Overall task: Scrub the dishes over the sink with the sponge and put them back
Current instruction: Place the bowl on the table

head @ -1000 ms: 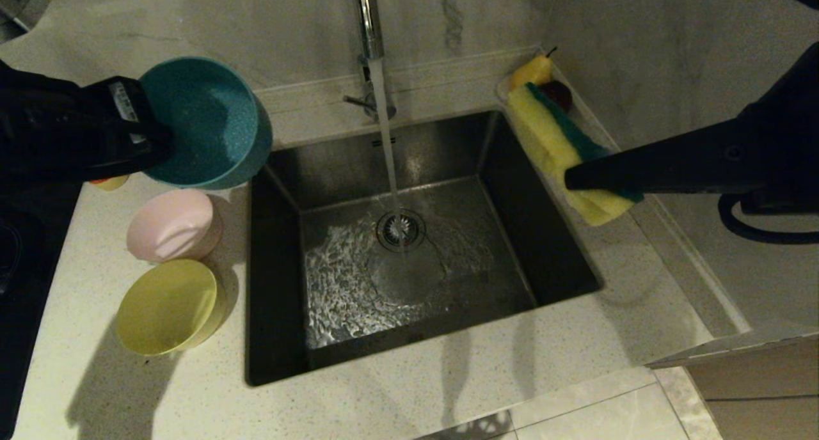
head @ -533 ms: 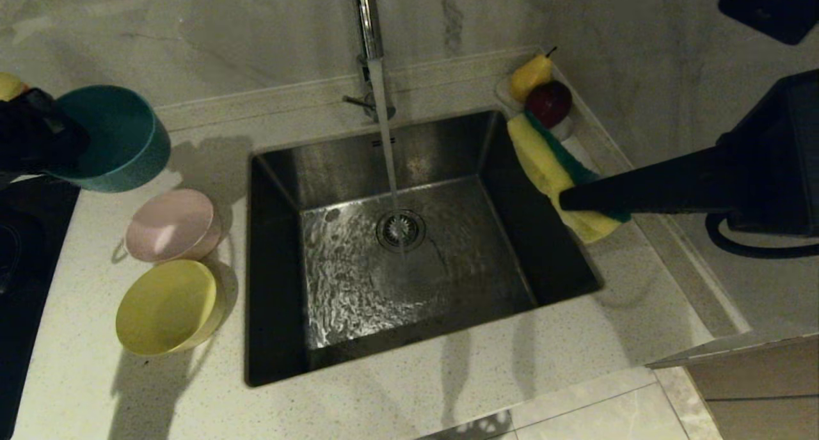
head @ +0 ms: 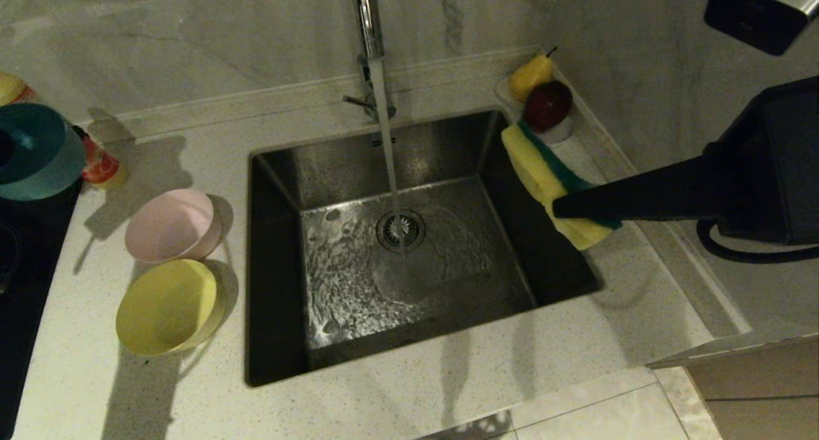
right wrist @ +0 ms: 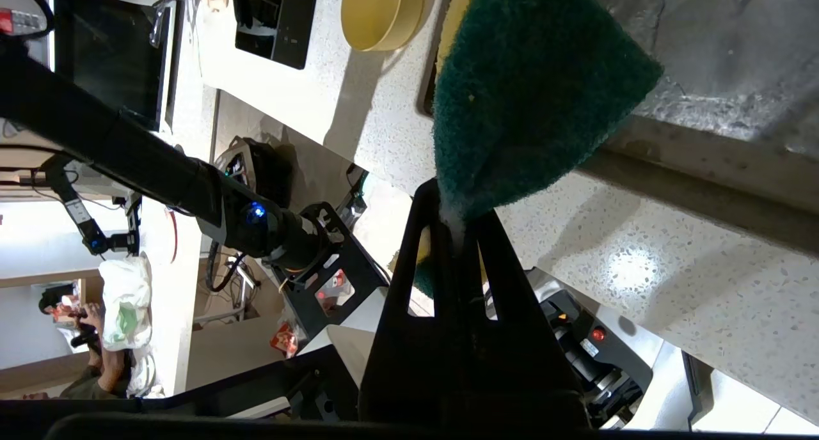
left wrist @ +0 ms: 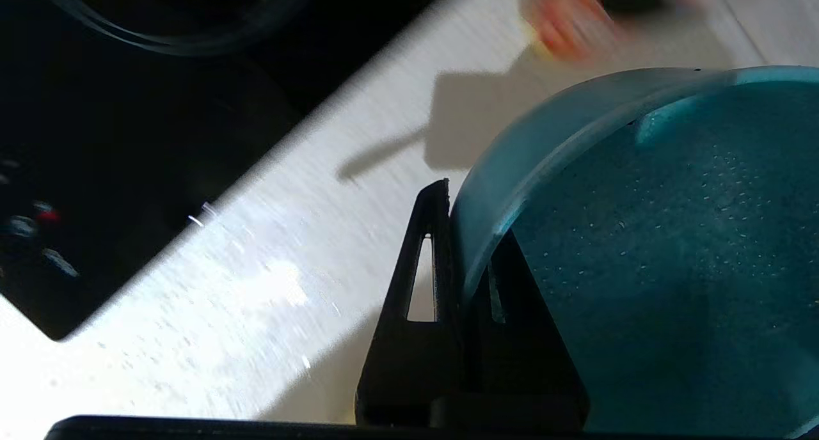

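Left gripper [left wrist: 464,235] clamps blue bowl [left wrist: 640,248] rim, well left of sink [head: 281,248]; right gripper [head: 563,206] pinches sponge [head: 544,171] at sink's right edge; you carry bowl further left.

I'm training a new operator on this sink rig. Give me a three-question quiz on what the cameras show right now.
1. True or false: the left gripper has its fingers shut on the blue bowl.
2. What does the right gripper hold: (a) pear, (b) sponge, (c) pink bowl?
3. Which bowl sits nearest the counter's front edge?

Key: 1 true; 2 b; 3 the yellow bowl.
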Robot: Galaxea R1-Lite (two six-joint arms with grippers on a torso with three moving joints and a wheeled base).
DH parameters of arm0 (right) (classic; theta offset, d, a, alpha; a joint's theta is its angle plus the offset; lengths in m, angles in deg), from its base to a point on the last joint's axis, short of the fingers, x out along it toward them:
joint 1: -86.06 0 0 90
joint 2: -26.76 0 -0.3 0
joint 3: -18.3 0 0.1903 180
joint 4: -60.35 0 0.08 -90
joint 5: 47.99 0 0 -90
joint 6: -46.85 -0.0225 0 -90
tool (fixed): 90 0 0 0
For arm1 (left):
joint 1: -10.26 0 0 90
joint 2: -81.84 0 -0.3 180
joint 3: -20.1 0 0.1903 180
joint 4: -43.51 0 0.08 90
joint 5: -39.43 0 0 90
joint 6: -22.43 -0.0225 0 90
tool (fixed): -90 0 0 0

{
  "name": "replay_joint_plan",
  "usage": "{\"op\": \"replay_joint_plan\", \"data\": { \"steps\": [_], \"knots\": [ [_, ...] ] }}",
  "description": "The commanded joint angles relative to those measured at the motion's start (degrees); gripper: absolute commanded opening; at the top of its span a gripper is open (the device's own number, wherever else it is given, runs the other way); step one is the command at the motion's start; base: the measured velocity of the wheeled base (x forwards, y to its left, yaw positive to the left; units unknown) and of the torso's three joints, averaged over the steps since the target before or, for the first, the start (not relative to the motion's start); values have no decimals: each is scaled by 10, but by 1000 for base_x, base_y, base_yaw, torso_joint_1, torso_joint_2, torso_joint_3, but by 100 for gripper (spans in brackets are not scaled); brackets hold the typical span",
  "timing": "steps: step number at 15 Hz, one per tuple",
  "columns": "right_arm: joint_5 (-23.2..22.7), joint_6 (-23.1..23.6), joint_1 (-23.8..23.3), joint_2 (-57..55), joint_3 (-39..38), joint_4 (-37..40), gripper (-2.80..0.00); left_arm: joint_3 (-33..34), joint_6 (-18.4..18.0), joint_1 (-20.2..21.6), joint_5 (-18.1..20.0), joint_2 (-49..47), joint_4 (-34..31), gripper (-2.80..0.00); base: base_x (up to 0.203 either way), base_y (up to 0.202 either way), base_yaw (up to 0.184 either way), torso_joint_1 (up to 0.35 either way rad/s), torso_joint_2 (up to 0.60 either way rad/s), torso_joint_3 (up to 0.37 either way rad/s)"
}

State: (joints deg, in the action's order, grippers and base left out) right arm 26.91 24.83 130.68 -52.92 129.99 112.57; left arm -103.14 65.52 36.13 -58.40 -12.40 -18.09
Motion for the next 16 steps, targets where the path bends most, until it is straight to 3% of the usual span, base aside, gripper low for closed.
{"op": "replay_joint_plan", "data": {
  "steps": [1,8,16],
  "knots": [
    [-1,-1,0,-2,-3,1,-280,-16,9,55,16,-36,-2,-280,0,0,0,0,0,0],
    [-2,0,0,3,-13,2,-280,-47,12,161,60,-131,6,-280,0,0,0,0,0,0],
    [-2,-1,0,8,-14,2,-280,-87,14,204,63,-208,25,-280,0,0,0,0,0,0]
  ]
}}
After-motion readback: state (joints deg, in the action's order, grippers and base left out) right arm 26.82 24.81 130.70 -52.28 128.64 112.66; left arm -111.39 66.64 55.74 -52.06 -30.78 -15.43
